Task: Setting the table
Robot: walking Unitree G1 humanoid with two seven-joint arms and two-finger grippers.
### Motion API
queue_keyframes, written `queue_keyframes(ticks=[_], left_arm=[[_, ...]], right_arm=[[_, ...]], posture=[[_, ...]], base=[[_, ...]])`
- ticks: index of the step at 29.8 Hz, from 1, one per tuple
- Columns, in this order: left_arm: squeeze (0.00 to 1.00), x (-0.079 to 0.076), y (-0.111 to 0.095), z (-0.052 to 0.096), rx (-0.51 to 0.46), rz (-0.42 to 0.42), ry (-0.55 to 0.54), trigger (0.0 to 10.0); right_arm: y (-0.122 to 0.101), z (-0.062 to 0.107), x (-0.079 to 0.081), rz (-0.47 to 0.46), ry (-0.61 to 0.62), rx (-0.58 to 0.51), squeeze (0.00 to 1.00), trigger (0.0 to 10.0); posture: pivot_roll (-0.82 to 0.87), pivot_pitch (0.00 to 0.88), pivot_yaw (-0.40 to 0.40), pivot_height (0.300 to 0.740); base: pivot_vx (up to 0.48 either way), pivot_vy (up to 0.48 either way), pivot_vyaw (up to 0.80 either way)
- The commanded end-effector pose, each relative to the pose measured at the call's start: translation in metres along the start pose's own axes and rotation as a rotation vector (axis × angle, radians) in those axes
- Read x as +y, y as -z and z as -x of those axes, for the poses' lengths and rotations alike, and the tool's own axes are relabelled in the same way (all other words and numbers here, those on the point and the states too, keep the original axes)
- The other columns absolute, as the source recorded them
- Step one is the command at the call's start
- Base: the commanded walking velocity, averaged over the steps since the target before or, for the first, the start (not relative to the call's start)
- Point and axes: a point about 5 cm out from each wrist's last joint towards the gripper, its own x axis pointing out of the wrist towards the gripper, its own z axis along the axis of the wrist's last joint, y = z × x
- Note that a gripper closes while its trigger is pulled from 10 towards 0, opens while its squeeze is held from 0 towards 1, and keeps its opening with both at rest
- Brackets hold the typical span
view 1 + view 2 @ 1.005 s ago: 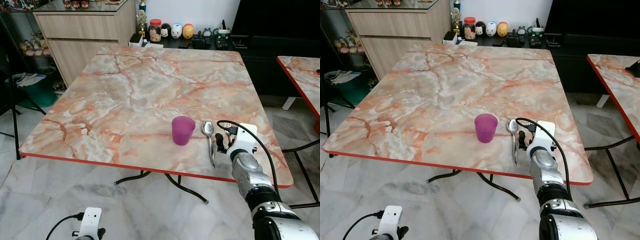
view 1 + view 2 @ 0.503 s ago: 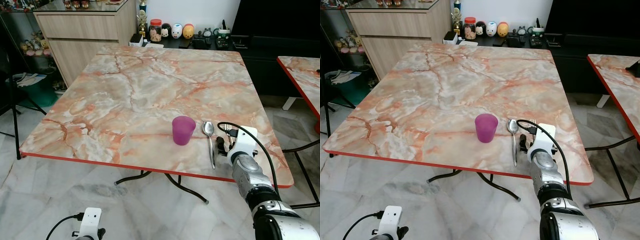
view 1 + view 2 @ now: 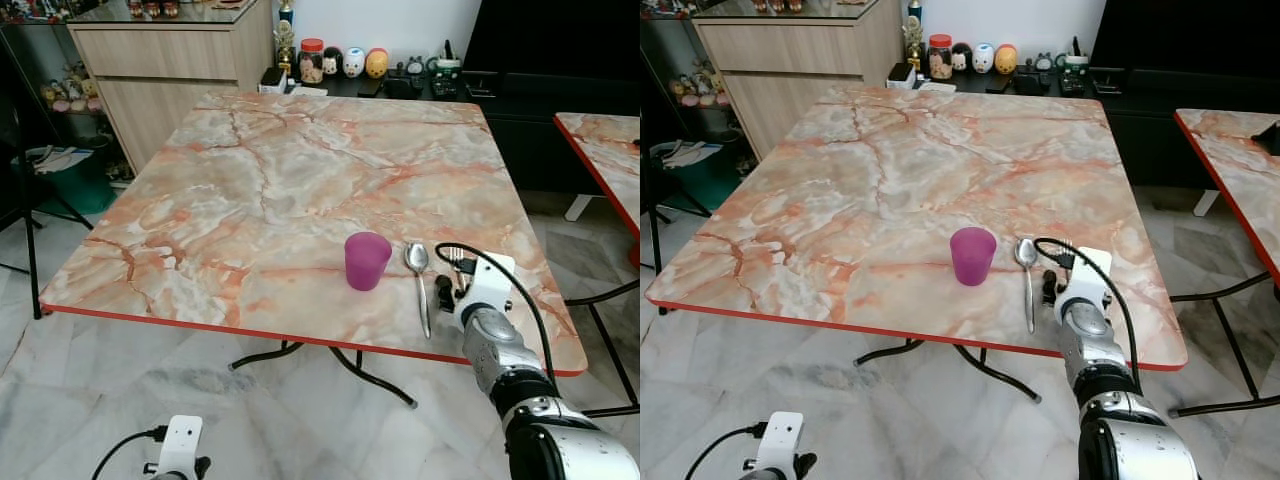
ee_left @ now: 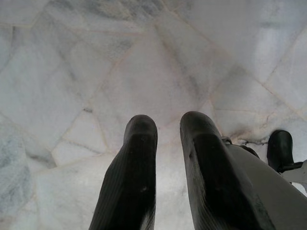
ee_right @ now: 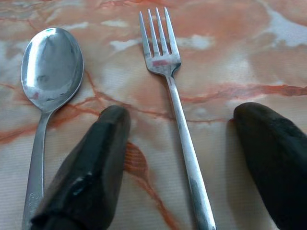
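At the near left, the left gripper hangs low over the pale marble floor, its two black fingers close together with only a narrow gap and nothing between them. Further right stands the square table with a pink-and-cream marbled top and red edge. Near its near edge, a translucent purple plastic cup stands upright. Just to the right of the cup lies a shiny metal spoon, bowl pointing far, handle pointing near. Right of the spoon, and parallel to it, a silver metal fork lies flat on the table with its tines pointing far. The right gripper sits over the fork's handle, fingers spread wide, one on each side of the handle and not touching it. Its left finger lies between spoon and fork.
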Motion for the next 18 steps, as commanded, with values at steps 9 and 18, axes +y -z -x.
queue_keyframes(ticks=[9, 18], left_arm=[[0.0, 0.0001, 0.0065, 0.0011, 0.018, 0.008, 0.0, 10.0], [0.0, -0.0001, 0.0067, 0.0012, 0.017, 0.005, 0.004, 10.0]], right_arm=[[0.0038, -0.0002, 0.0011, -0.004, -0.002, 0.026, 0.0, 0.0], [0.0038, 0.0003, 0.0072, -0.001, -0.024, 0.016, 0.0, 0.0]], posture=[[0.01, 0.0, 0.008, 0.74], [0.01, 0.0, 0.007, 0.74]], base=[[0.0, 0.0, 0.0], [0.0, 0.0, 0.0]])
